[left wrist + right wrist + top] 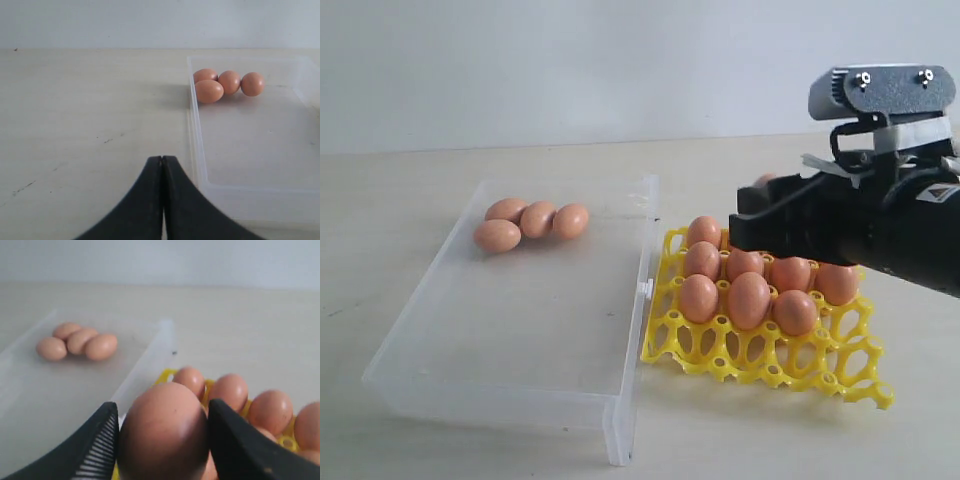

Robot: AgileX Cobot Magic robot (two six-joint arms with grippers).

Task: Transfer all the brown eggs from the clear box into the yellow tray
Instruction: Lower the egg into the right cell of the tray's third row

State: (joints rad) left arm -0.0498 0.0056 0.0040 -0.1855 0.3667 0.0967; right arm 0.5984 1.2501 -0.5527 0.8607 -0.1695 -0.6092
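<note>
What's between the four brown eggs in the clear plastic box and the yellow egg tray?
Only the bare box floor and side wall, in the exterior view.

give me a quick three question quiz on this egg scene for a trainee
1. How many eggs lie in the clear box?
2. True or false: the left jaws stand wide open.
3. What sits between the right jaws? A) an egg B) nothing C) the yellow tray
Key: 1. four; 2. false, they are shut; 3. A.
</note>
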